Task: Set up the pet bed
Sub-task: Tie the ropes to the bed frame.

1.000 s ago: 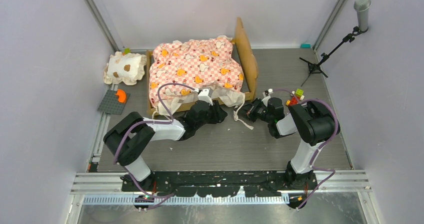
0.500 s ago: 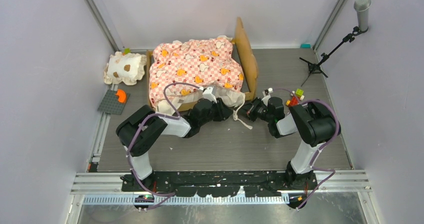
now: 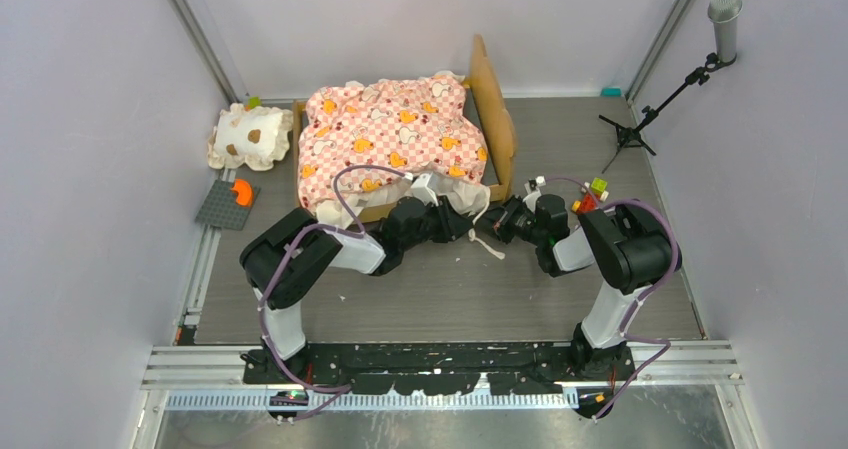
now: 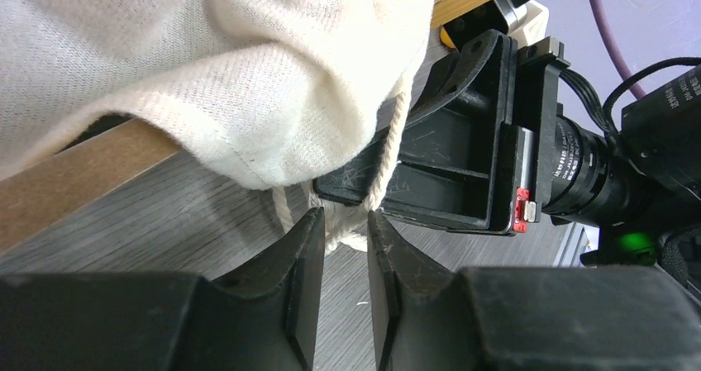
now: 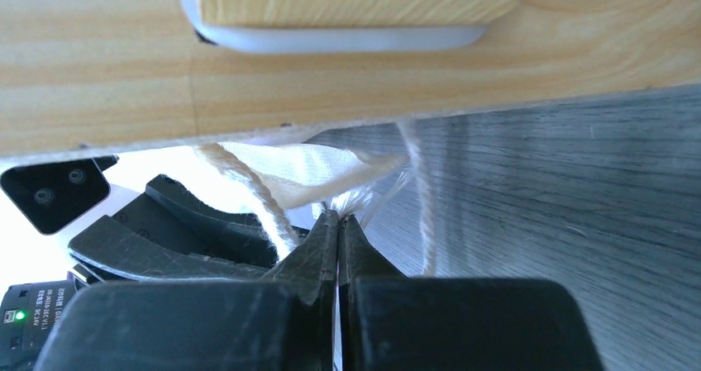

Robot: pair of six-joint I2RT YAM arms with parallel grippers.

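The pet bed (image 3: 497,109), a light-wood frame, stands at the back centre with its pink checkered mattress (image 3: 395,129) rumpled over it. The mattress's cream ruffle (image 4: 248,73) hangs over the near rail (image 4: 83,173). A cream cord (image 4: 388,152) drops from the ruffle to the floor. My left gripper (image 3: 462,224) (image 4: 345,218) sits low at the bed's near right corner, jaws narrowly open, with the cord's end lying at their tips. Facing it, my right gripper (image 3: 497,224) (image 5: 339,216) is shut on a thin corner of the cream ruffle (image 5: 314,168) under the frame (image 5: 331,82).
A cream spotted pillow (image 3: 250,137) lies left of the bed. Nearer, a grey baseplate (image 3: 220,214) carries an orange piece (image 3: 241,191). Small coloured blocks (image 3: 592,194) sit by the right arm. A microphone stand (image 3: 660,99) is at the right wall.
My left gripper has slid right along the bed's near edge toward the right gripper, and its jaws have narrowed. The right arm has not moved.
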